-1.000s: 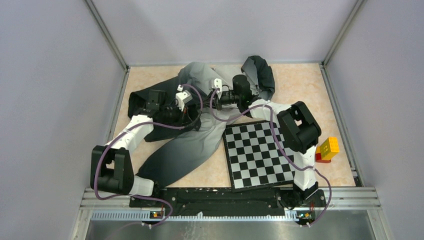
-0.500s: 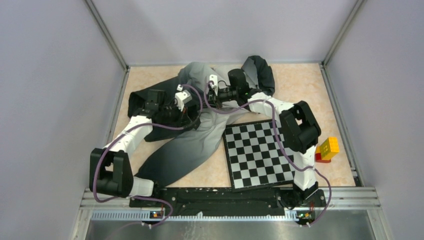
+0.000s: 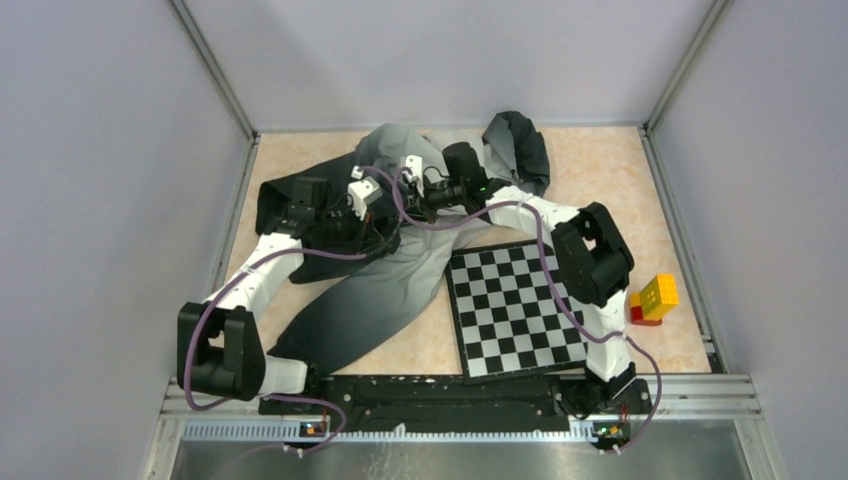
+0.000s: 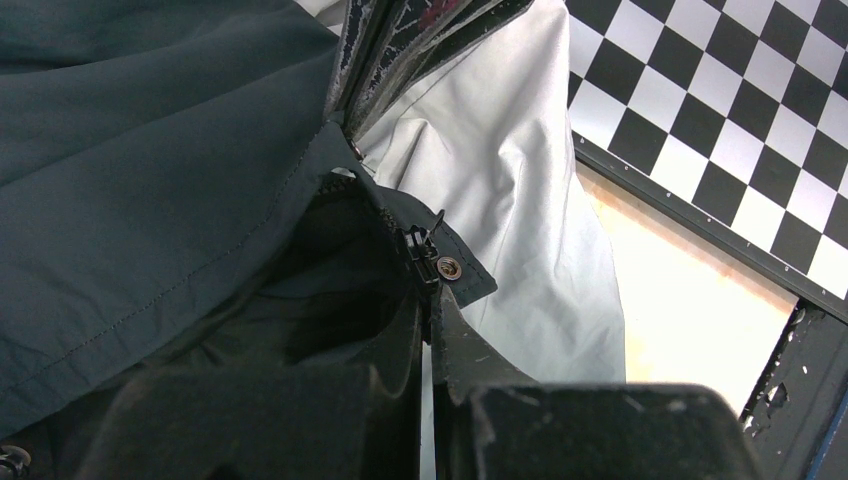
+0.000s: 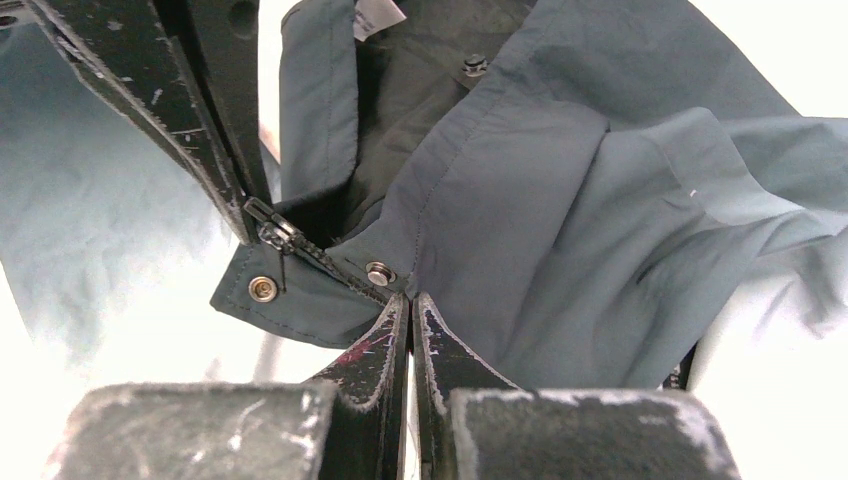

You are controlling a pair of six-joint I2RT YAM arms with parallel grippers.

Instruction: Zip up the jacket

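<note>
The jacket lies rumpled on the desk, left of the chessboard. Its pale grey part touches and slightly overlaps the board's left edge, and its darkest fabric is bunched toward the far side. Both arms reach over it and meet near its middle.

From the left wrist, the left claw has its fingers pressed together, clamped on the jacket's dark bottom corner. The grip sits just below the zipper slider and a round metal snap. The right arm's fingers come in from the top of that view and pinch the dark fabric a little further along the same edge.

From the right wrist, the right claw is also closed, nipping the jacket's stitched edge just beside a second snap. The zipper's teeth run from there up to the slider, where the left arm's fingers hold the corner. Above that point the jacket's front gapes open, showing the darker lining.

A small white label is sewn inside near the top edge of the right wrist view. Any print on it is too small to read.

A yellow and red toy brick stands on the desk just right of the chessboard, apart from the jacket.
</note>
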